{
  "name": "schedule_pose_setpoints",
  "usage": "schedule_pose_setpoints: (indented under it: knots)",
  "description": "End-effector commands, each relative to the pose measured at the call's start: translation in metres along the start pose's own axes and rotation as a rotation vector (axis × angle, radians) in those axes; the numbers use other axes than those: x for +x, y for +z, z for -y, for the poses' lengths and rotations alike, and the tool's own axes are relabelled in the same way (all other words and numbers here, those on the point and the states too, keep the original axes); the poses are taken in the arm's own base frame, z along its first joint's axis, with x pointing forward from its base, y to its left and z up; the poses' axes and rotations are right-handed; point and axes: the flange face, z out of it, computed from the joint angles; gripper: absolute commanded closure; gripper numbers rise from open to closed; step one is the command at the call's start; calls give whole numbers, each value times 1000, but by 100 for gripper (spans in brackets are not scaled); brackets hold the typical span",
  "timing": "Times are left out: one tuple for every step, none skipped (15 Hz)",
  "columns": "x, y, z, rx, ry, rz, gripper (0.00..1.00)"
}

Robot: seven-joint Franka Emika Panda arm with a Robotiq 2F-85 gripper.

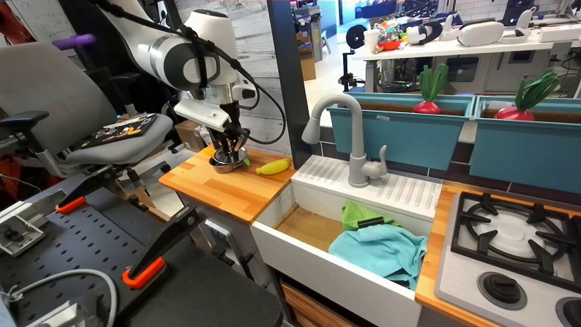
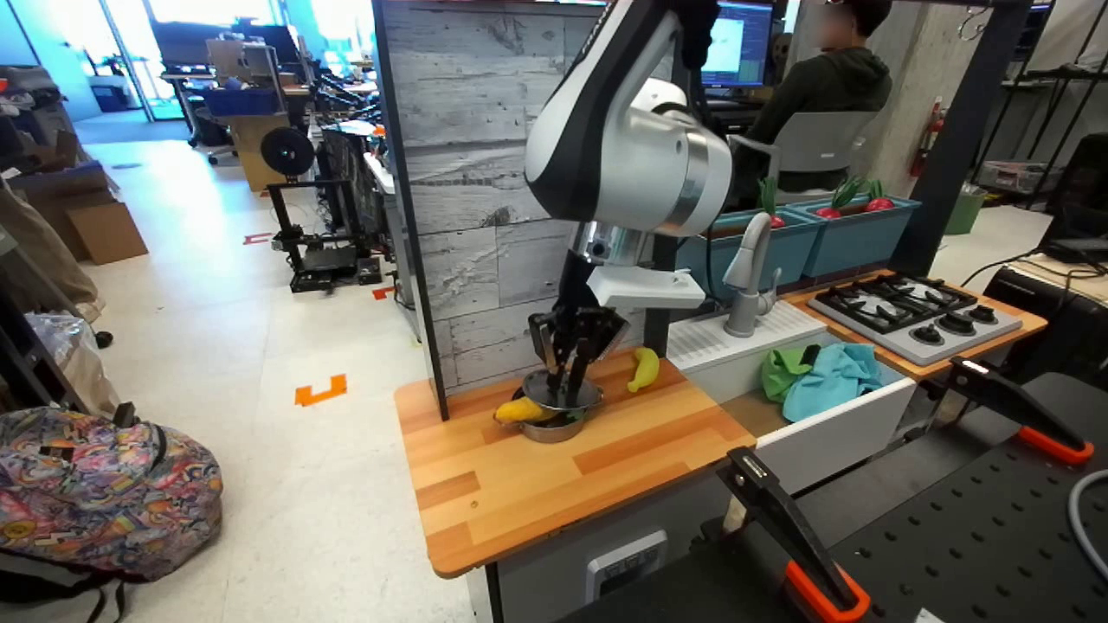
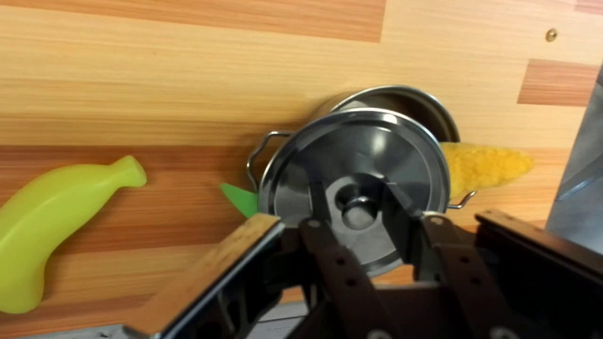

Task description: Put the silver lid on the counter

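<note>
The silver lid [image 3: 358, 141] is round and shiny with a centre knob [image 3: 359, 214]. It lies off-centre over a small silver pot [image 3: 400, 92], leaving part of the pot's opening uncovered. The lid shows in both exterior views [image 1: 229, 155] [image 2: 541, 389], above the pot [image 1: 224, 168] [image 2: 551, 430]. The pot stands on the tan wooden counter [image 1: 209, 186] [image 2: 563, 493] [image 3: 188, 94]. My gripper [image 3: 353, 193] points down over the lid [image 1: 230, 152] [image 2: 567, 389]. Its fingers are apart on either side of the knob, with a visible gap. The fingers hide part of the lid.
A yellow fuzzy object [image 3: 487, 165] [image 2: 519, 411] and a green tip [image 3: 241, 200] stick out from under the lid. A yellow banana [image 1: 273, 166] [image 2: 645, 369] [image 3: 52, 216] lies nearby. The white sink [image 1: 340, 277] with cloths adjoins the counter. A wood-panel wall [image 2: 485, 285] stands behind.
</note>
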Motion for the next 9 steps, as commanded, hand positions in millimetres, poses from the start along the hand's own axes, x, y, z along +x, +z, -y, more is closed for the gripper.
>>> schedule_pose_setpoints:
  knots:
    - [5,-3,3,18,-11,7,100]
    - [4,-5,6,19,-16,7,100]
    - [1,-10,9,20,-22,7,100]
    - [-2,-14,13,20,-29,9,100]
    - [-4,-17,16,20,-34,8,100]
    - [-7,-22,21,15,-39,2,100]
    - [-11,-26,24,16,-43,0,100]
    - [-16,-33,27,15,-47,2,100]
    - [-22,-39,29,11,-48,4,100]
